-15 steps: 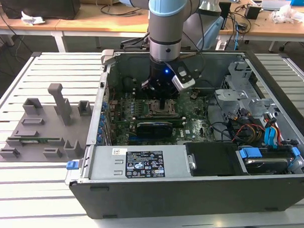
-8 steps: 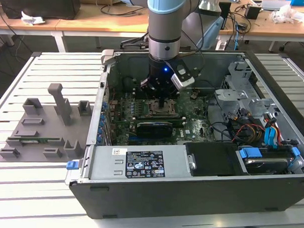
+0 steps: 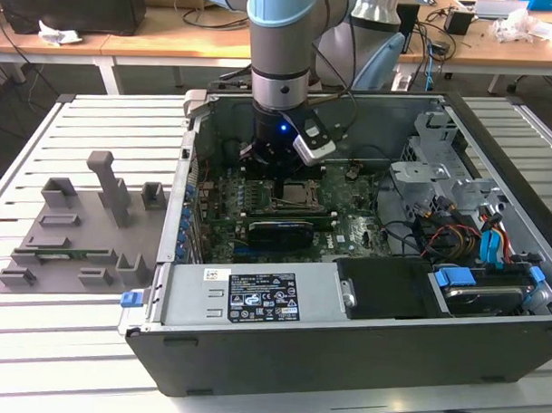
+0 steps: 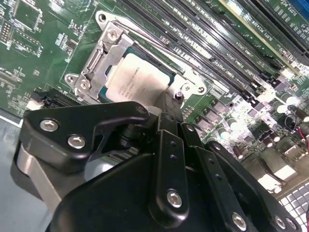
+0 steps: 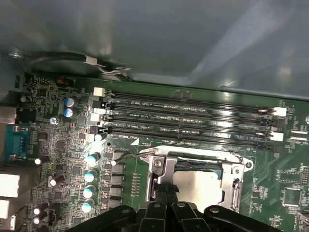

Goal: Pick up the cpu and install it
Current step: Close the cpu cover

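Slatted metal surface (image 3: 62, 362), cluttered desks behind. On it an open case (image 3: 343, 363) lying flat, a grey fixture (image 3: 84, 236) just beside, toward the exterior view's left. Inside, arm (image 3: 282, 44) reaching straight down over the motherboard (image 4: 29, 29), hiding part of the socket (image 4: 104, 53) in the exterior view. Cpu (image 4: 137, 79) lying flat in the socket, memory slots (image 5: 188, 116) alongside. Tool (image 4: 169, 104) drawn narrow, tip at the cpu's edge, contact unclear; black tool body covering the cpu's near side in both wrist views. Power supply (image 3: 245, 301) and drive (image 3: 482, 291) nearer the exterior camera.
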Robot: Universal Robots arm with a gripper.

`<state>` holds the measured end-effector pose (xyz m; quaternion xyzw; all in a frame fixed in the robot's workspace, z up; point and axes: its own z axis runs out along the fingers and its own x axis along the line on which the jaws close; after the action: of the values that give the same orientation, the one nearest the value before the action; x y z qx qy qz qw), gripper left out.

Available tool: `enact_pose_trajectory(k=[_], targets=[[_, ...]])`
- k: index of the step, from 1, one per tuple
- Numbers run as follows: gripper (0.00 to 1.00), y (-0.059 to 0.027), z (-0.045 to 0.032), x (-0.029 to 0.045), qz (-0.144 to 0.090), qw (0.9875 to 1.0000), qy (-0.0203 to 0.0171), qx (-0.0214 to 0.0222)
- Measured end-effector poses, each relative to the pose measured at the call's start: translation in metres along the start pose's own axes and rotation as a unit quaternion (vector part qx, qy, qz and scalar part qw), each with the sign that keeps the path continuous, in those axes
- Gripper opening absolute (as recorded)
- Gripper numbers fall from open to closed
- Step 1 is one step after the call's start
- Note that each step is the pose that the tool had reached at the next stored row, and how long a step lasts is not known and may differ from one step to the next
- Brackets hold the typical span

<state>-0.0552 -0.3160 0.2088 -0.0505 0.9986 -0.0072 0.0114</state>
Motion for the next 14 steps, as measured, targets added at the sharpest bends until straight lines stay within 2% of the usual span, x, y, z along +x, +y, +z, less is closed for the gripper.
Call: enact_pose_trajectory(k=[12,14], targets=[[0.11,0.0044,0.0049,-0.0002,-0.013,0.9999,0.0000,-0.0003],[0.11,0.0044,0.0053,-0.0028,-0.014,0.9999,-0.0002,-0.0005]])
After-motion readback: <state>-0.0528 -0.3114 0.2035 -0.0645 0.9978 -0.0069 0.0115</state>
